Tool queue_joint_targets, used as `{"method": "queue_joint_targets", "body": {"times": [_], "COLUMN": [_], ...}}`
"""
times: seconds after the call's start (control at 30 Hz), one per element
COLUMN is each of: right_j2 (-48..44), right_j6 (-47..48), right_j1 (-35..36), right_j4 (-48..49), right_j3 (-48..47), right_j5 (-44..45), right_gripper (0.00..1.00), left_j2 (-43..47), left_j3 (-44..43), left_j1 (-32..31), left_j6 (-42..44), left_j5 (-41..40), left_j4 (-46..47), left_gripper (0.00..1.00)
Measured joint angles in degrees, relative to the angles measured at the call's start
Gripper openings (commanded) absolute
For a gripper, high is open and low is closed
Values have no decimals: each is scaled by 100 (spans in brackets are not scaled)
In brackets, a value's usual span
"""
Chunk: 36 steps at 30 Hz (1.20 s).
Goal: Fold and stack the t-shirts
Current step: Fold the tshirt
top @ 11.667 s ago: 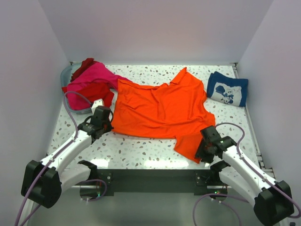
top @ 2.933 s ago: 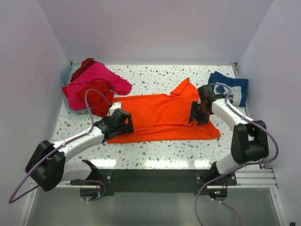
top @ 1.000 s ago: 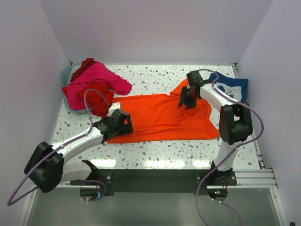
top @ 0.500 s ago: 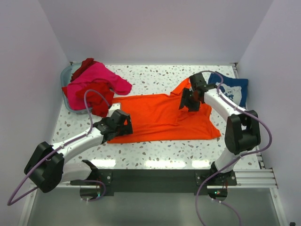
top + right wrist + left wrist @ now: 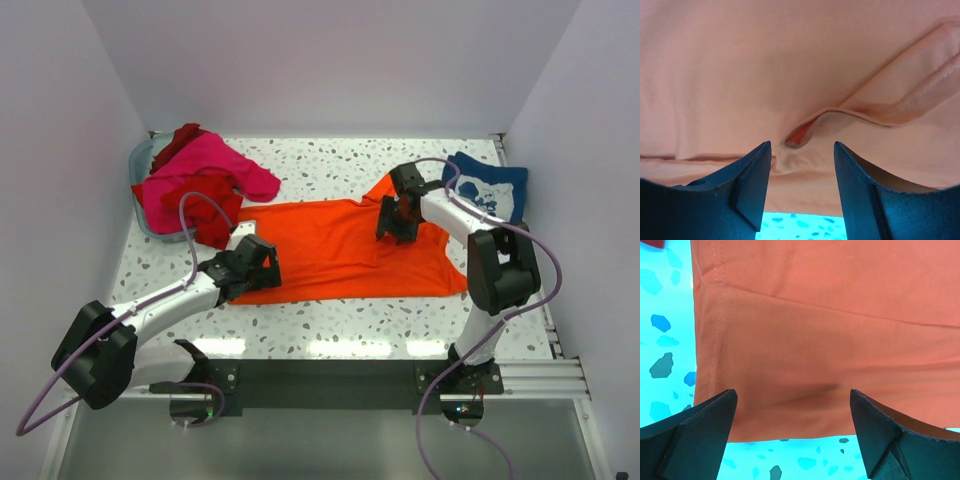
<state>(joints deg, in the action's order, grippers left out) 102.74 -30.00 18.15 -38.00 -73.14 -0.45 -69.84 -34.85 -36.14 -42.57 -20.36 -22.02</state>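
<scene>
The bright orange t-shirt [image 5: 330, 248] lies folded into a long band across the middle of the table. My left gripper [image 5: 264, 266] hovers at its near left corner, jaws wide open with flat cloth [image 5: 815, 315] and the hem between the fingers [image 5: 700, 420]. My right gripper [image 5: 389, 224] sits over the shirt's upper right part near the sleeve, jaws open. A small raised pucker of orange cloth [image 5: 801, 136] lies between them, not pinched. A hot pink t-shirt [image 5: 208, 160] and a red one [image 5: 208, 212] are heaped at the far left. The navy blue t-shirt [image 5: 490, 192] lies folded at the far right.
A grey basket [image 5: 139, 158] at the back left corner holds the pink and red heap, with a darker red cloth [image 5: 180, 137] on top. White walls close in the speckled table [image 5: 330, 320] on three sides. The left arm's cable loops near the red shirt.
My right gripper has moved left and well back over the orange shirt, and its jaws have widened a little. The left gripper has moved a little and opened wide, and the orange shirt has gone from spread out to folded into a band.
</scene>
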Motion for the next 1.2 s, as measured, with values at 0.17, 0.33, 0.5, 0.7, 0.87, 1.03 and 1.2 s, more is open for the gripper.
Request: {"method": "queue_joint_targets", "body": {"times": [0.17,0.33,0.5,0.7,0.87,1.03,1.2], "right_j2": [317,479,503,745,944,997,909], "right_j6": [0,-4,13,26,35,61,81], "right_j1": [46,144,267,402,485,533,535], "right_j4": [-9,-4,-15,-35,-136,-201,-341], "right_j3": [-118,-291,-485,-737,-885,-1001,-1029], "right_j5": [109,190,280,402,417,446,485], "right_gripper": [45,25,10,5,33,53,73], "left_j2": [0,0,0,0,0,-7,-125], "left_j3": [0,4,7,7,7,7,-9], "left_j1": [0,0,0,0,0,0,0], "left_j6": [0,0,-2,0,2,4,17], "left_j5": [-2,-2,-2,-2,-2,-2,-4], "left_j4": [7,7,7,7,4,7,-2], "left_gripper": [100,100,100,100,100,100,100]}}
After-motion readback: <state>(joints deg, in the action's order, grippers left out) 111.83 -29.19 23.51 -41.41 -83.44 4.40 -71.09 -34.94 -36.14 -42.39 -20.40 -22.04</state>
